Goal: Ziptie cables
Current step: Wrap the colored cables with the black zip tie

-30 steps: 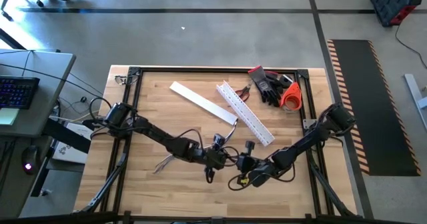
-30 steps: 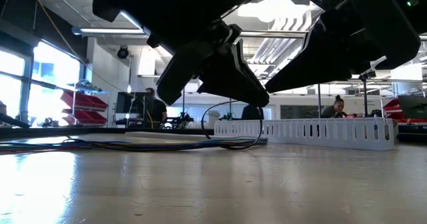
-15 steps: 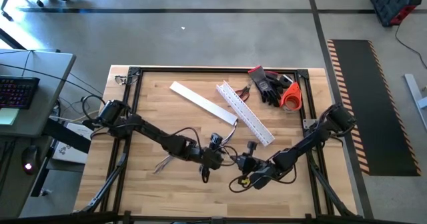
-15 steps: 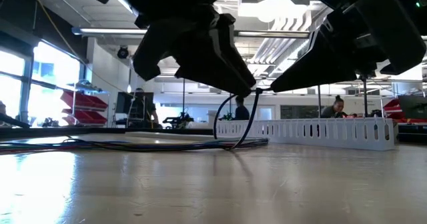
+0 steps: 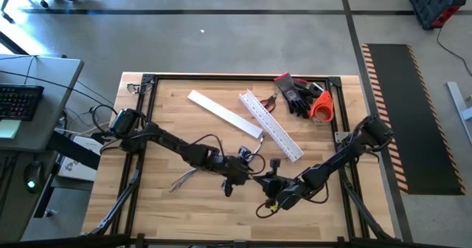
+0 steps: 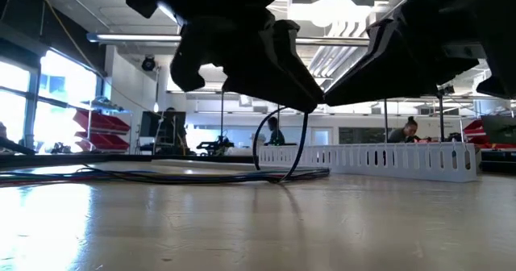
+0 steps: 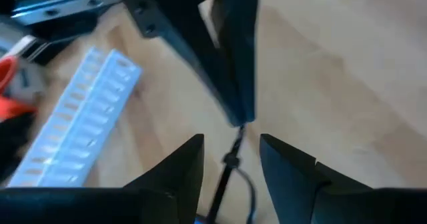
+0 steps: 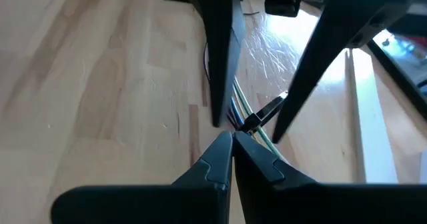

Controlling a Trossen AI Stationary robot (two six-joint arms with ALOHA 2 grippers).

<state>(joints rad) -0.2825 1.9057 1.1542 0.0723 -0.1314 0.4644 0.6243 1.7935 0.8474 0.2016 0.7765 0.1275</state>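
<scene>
The cinching step looks in hand. The right jaws [image 8: 232, 144] are closed on a zip-tie end [image 8: 263, 114]; the tie's head lies just ahead, between the open left jaws [image 7: 230, 151]. Next move: a steady pull.

Left gripper [image 5: 243, 168] rose a little and opened partway, still near the right gripper [image 5: 270, 184]. Cables [image 5: 193, 176] loop between them now rises higher off the desk [image 5: 169, 130] in the low view.
</scene>
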